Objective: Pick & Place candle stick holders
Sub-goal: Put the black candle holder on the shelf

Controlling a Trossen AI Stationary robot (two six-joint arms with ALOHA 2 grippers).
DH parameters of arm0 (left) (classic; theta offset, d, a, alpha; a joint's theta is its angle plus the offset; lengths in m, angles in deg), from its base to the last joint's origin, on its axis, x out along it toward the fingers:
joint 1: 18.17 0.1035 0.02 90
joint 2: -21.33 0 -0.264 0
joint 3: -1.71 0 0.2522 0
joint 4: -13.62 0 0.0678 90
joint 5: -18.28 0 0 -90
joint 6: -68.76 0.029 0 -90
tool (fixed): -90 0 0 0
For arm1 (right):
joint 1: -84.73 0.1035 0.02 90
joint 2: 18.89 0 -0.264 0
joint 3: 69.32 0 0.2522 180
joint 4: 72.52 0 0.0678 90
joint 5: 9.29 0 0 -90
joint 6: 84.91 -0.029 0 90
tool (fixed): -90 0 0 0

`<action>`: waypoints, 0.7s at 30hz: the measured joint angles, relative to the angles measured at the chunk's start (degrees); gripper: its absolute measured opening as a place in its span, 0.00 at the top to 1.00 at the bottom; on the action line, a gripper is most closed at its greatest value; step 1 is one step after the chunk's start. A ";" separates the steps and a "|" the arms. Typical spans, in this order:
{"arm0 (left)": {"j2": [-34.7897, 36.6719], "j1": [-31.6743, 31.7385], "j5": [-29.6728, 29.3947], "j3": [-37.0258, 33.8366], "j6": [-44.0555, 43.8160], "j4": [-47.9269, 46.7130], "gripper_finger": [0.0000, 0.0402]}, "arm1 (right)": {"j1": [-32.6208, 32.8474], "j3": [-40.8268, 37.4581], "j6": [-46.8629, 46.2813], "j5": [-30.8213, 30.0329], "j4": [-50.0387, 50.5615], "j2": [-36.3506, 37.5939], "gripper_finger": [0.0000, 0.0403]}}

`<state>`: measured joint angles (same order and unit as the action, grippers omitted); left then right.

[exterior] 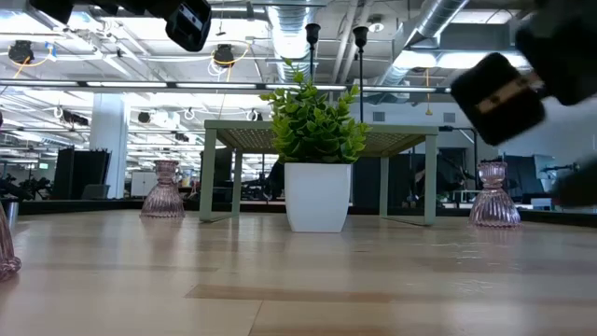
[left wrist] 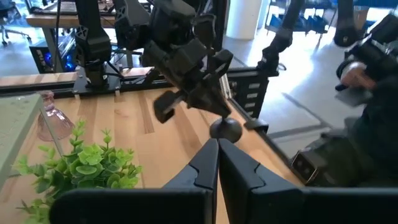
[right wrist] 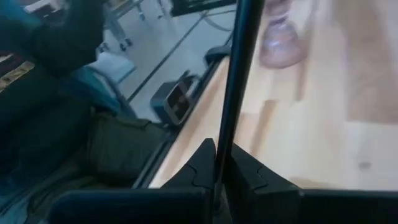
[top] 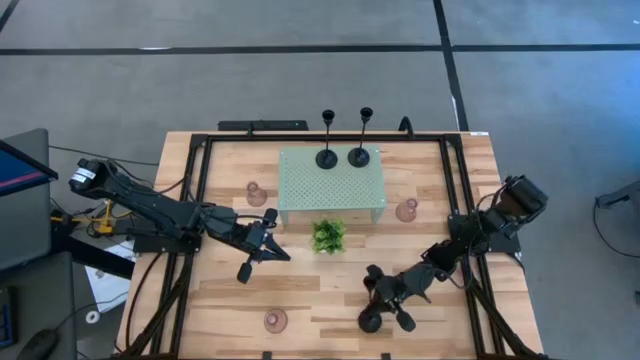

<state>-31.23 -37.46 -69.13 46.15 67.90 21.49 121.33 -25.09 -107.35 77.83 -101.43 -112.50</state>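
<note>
Two black candle stick holders (top: 327,157) (top: 359,155) stand on their round bases at the far edge of the mint-green stand (top: 330,190). A third black holder (top: 371,320) is in my right gripper (top: 388,297), which is shut on it above the table's near right part. Three pink glass holders stand on the table: left of the stand (top: 256,193), right of it (top: 406,210), and near the front edge (top: 275,320). My left gripper (top: 272,248) is shut and empty, left of the plant (top: 328,236). My right gripper pinches the black holder's thin stem (right wrist: 231,118) between its two fingers. The fingers lie across the stem. The holder is lifted clear of the table and tilted, its round base (left wrist: 225,129) on the lower, near side of the gripper.
The small green plant in a white pot (exterior: 317,177) stands just in front of the stand. A black frame (top: 455,200) runs along the table's sides. A seated person (left wrist: 373,93) shows beyond the table's near edge. Bare wood lies between the two grippers.
</note>
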 joint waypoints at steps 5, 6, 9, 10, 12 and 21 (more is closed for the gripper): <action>-0.12 0.01 -2.55 0.00 -5.57 1.98 0.97 | -3.88 0.65 0.59 -0.15 6.34 5.80 0.98; -0.46 0.02 -3.14 0.00 -5.72 2.67 0.97 | -4.71 1.24 1.32 -0.15 8.56 6.75 0.99; -2.50 0.02 -3.65 0.00 -5.51 6.00 0.97 | -6.98 4.59 5.13 -0.16 14.63 8.24 0.99; -3.58 0.02 -3.65 0.03 -5.42 7.60 0.97 | -7.63 5.93 6.27 -0.17 16.57 8.58 0.99; -5.86 0.00 -3.63 0.76 -4.22 9.61 0.97 | -8.84 9.06 8.77 -0.16 19.80 8.62 0.99; -15.79 0.04 -3.65 11.19 0.95 12.45 0.79 | -13.24 16.90 13.84 0.21 30.47 8.56 1.00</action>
<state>-47.02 -37.41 -72.78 57.35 68.85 33.94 108.10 -8.19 -93.51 78.04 -70.96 -103.94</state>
